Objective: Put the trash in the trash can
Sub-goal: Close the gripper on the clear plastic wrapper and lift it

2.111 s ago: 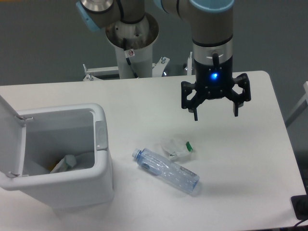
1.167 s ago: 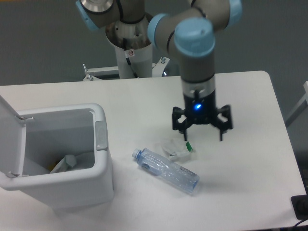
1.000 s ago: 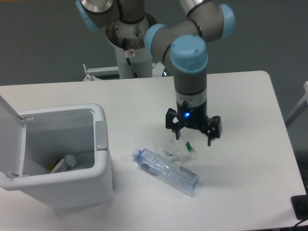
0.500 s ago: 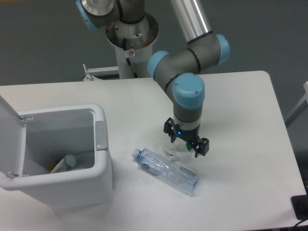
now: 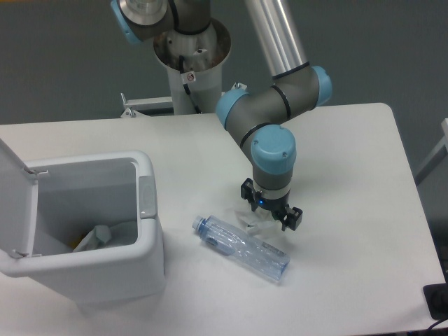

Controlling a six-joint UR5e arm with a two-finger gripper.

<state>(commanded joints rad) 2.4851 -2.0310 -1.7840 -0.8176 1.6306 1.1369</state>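
Reaching for small crumpled clear-white wrapper (image 5: 256, 225) mid-frame | black two-finger gripper (image 5: 269, 213) spread around it, holding nothing yet | next: pinch, lift, carry lower-left to lidded white plastic bin (image 5: 144, 210)

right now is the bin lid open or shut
Open. The lid stands flipped up at the left side of the bin, and the inside shows, with some trash already at the bottom.

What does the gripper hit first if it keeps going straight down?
Most likely the crumpled wrapper: the gripper points down at it, open, fingers straddling it just above the table. The plastic bottle lies nearer the camera, apparently outside that line. Depth is uncertain.
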